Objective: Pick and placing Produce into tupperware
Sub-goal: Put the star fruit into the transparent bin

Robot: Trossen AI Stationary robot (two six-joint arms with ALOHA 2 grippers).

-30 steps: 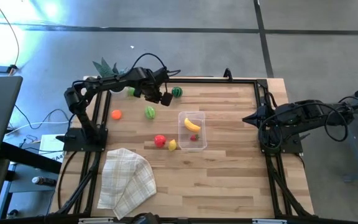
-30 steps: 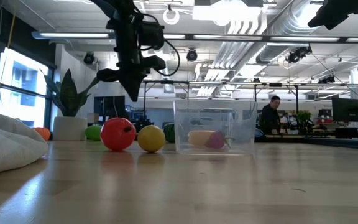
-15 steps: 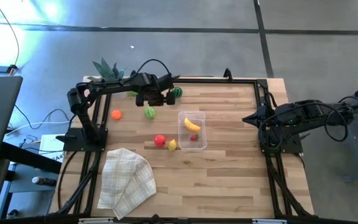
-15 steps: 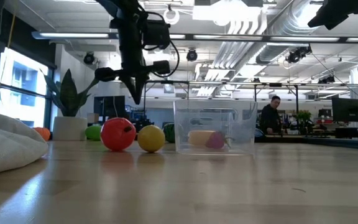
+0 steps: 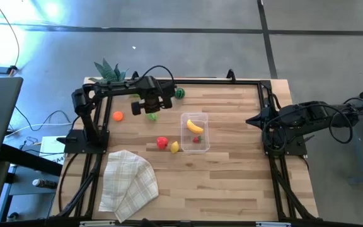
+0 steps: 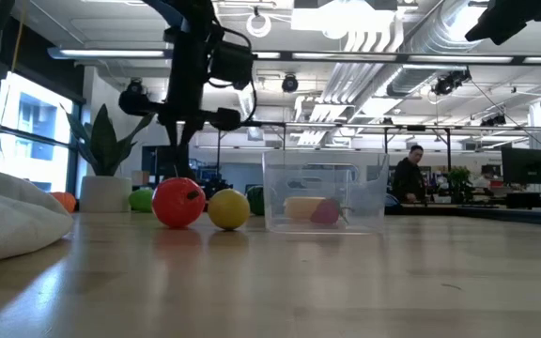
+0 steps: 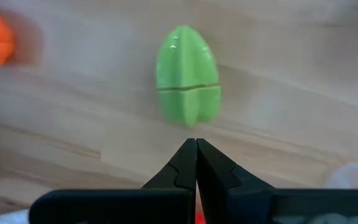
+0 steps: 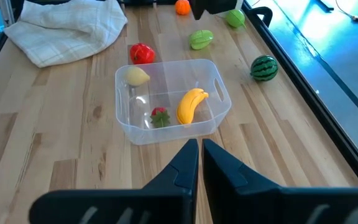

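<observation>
Tupperware (image 5: pixel 196 132) sits near the middle of the table (image 5: pixel 232 183), holding a yellow banana (image 5: pixel 195 126) and a small red strawberry (image 5: pixel 196 140). Just outside its near-left corner lie a yellow lemon (image 5: pixel 175 147) and a red pepper (image 5: pixel 162 142). Left gripper (image 7: pixel 196 144), jaws pressed together and empty, hovers above a light green fruit (image 7: pixel 188 74) well left of the tupperware. Right gripper (image 8: pixel 201 144), jaws together, waits off to the tupperware's right.

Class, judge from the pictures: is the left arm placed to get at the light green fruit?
Probably yes: the left hand, shut, hangs above the light green fruit with nothing between them.
</observation>
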